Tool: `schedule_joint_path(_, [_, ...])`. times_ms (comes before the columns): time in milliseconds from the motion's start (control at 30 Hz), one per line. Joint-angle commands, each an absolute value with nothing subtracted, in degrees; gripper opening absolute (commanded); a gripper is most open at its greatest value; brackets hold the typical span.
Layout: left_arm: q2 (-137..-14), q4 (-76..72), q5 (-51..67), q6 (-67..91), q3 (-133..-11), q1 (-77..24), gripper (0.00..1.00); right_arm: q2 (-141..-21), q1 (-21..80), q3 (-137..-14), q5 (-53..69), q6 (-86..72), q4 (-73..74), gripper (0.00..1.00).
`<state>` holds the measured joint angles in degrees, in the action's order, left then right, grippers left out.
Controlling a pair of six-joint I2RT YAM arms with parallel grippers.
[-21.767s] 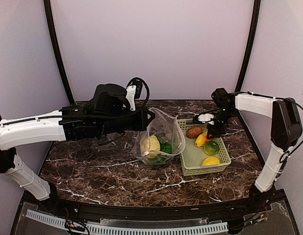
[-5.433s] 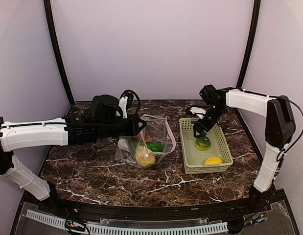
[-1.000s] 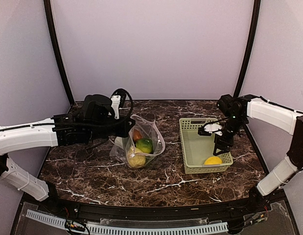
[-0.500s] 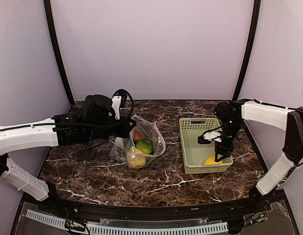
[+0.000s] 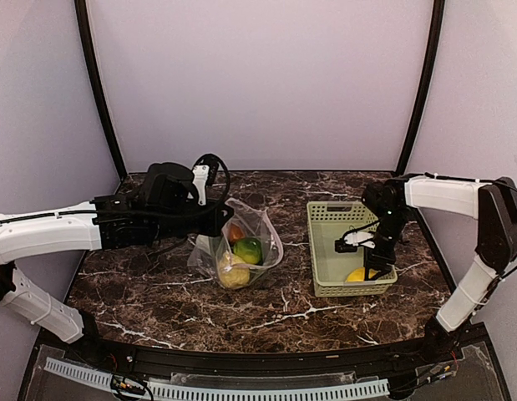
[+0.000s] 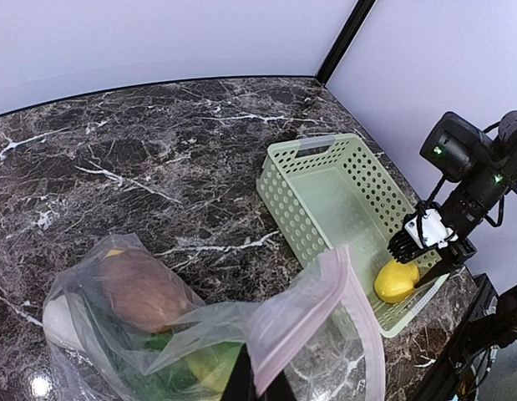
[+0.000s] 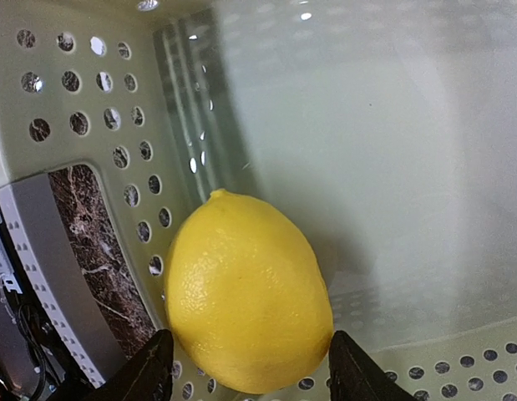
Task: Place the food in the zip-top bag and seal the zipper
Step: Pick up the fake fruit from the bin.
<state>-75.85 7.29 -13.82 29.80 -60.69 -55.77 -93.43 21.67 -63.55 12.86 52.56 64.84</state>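
The clear zip-top bag (image 5: 256, 232) stands open on the marble table, left of centre. Inside it I see a green lime (image 5: 247, 249), a yellowish bumpy lump (image 5: 233, 272), a brown-orange fruit (image 6: 141, 288) and a white stem (image 5: 210, 244). My left gripper (image 6: 260, 386) is shut on the bag's rim just below the pinkish zipper strip (image 6: 358, 309) and holds the mouth up. The yellow lemon (image 7: 248, 305) lies in the near right corner of the basket. My right gripper (image 7: 251, 374) is open, with one finger on each side of the lemon.
The light green slotted basket (image 5: 326, 219) stands right of the bag and holds only the lemon (image 5: 358, 274). Its wall (image 7: 91, 125) is close to my right fingers. Bare marble lies in front of the bag and basket.
My right gripper has moved toward the near side, into the basket's near right corner, over the lemon. The left arm and the bag have moved left and down.
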Motion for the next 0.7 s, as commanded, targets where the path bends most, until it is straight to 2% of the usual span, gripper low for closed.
schedule_joint_path(0, [-75.99, 5.71, -13.15, 30.23, -60.33, -55.56, 0.01, -94.8, 21.62, -62.19, 14.22, 53.18, 65.4, 0.62])
schedule_joint_path(433, [-76.21, 5.17, -11.7, 30.15, -60.18, -55.55, 0.01, -98.56, 21.62, -62.25, 13.72, 50.62, 61.72, 0.6])
schedule_joint_path(667, [-76.36, 4.99, -11.67, 29.92, -60.17, -55.55, 0.01, -98.41, 21.62, -63.45, 13.45, 49.62, 61.55, 0.44])
